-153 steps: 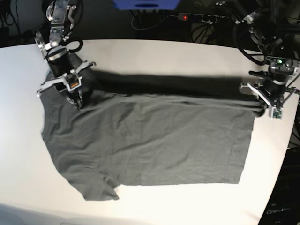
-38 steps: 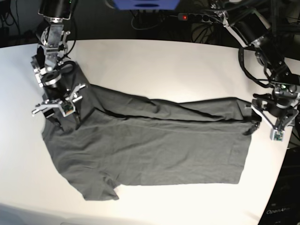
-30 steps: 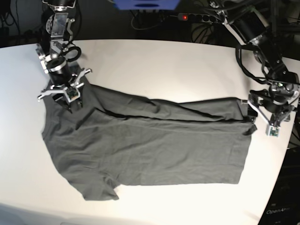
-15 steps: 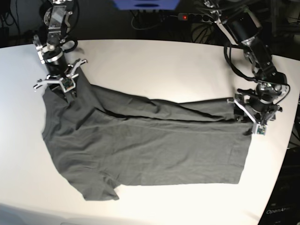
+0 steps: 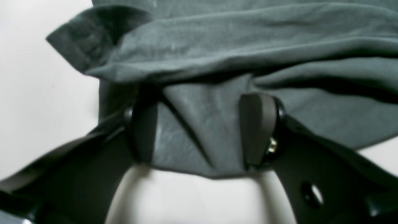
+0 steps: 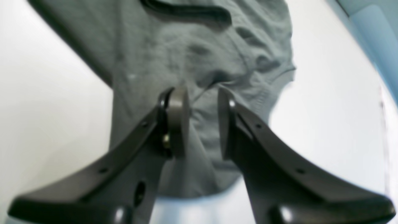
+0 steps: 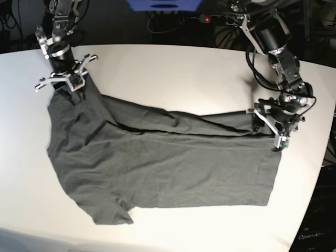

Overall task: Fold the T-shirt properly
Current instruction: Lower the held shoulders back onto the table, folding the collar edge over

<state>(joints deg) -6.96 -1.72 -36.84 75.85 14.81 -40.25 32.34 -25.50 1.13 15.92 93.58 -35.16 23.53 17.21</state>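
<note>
While the first fold is apparently being adjusted, the shirt (image 7: 173, 163) lies beneath both parted, empty grippers: left (image 5: 199, 133), right (image 6: 203, 124). The next move likely calls for lowering onto the edge between the left fingertips.

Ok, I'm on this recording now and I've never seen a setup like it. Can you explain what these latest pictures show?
It is a robot with two arms. The base view looks at both arms over a white table; the other two pictures come from cameras on the wrists, looking past the fingers.

On the table lies a dark grey T-shirt, wrinkled, with a folded band along the edge nearer the arms.

The left end effector, on the right of the base view, has its fingers wide apart over the cloth. The right end effector, on the other side, has a smaller gap between its fingers, also over the cloth. Neither appears to be gripping it.
</note>
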